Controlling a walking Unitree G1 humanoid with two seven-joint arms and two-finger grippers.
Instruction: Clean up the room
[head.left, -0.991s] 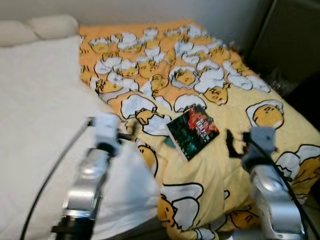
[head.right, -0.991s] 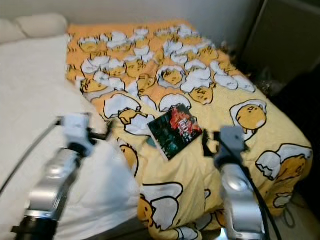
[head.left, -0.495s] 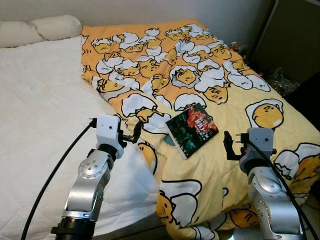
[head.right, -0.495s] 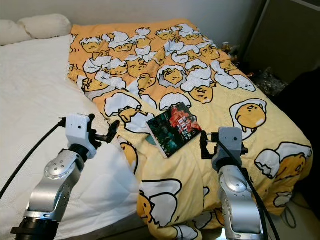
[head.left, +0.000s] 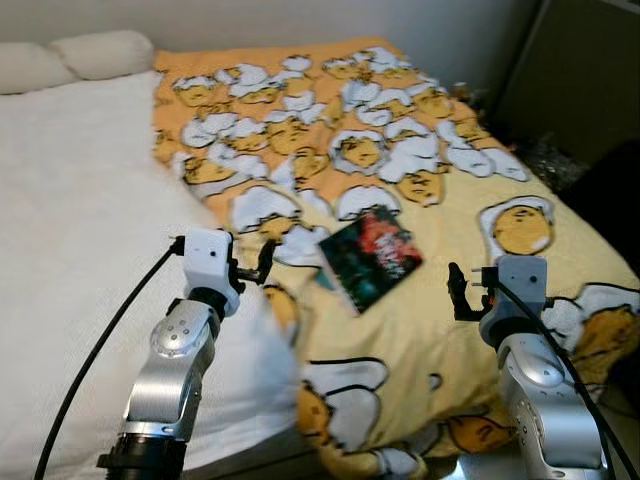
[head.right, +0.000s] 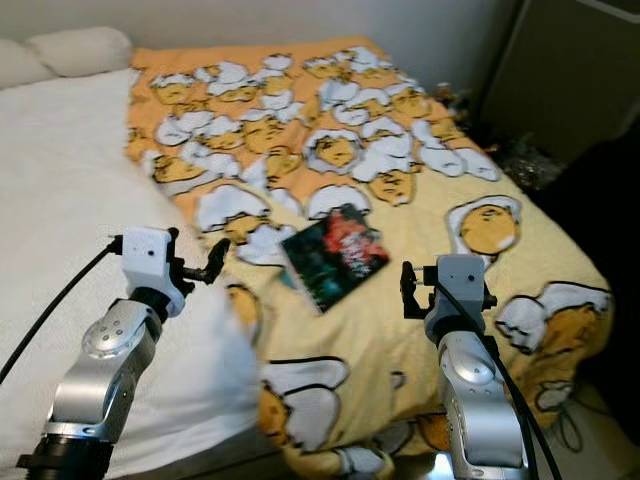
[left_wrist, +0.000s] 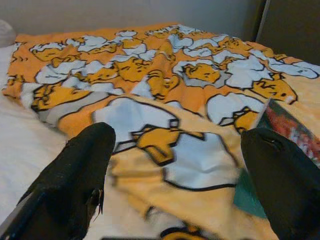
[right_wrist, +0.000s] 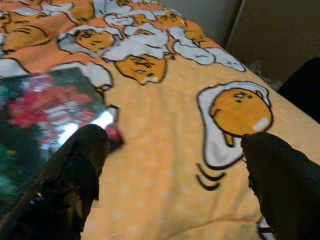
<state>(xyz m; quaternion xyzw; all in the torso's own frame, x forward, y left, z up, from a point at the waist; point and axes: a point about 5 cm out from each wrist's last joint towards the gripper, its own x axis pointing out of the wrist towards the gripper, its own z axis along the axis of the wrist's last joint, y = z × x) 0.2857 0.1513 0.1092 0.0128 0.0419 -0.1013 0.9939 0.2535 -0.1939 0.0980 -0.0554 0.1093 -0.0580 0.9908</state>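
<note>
A dark book (head.left: 368, 258) with a red and green cover lies flat on the yellow egg-character blanket (head.left: 400, 150), which covers the bed's right half. My left gripper (head.left: 258, 268) hovers open just left of the book, over the blanket's edge where it meets the white sheet. In the left wrist view the book (left_wrist: 292, 127) sits beside one of the black fingers (left_wrist: 75, 170). My right gripper (head.left: 458, 292) is open, low over the blanket to the book's right. In the right wrist view the book (right_wrist: 45, 110) lies off to the left, beyond the left finger.
A white sheet (head.left: 70, 220) covers the bed's left half, with pillows (head.left: 75, 55) at the head. A dark cabinet (head.left: 590, 70) stands right of the bed, with small clutter (head.left: 548, 160) on the floor beside it. The bed's front edge (head.left: 330, 450) is right below my arms.
The whole picture has shifted slightly left and is blurred again, so the camera moved. Both grippers keep their pose and the book lies where it was.
</note>
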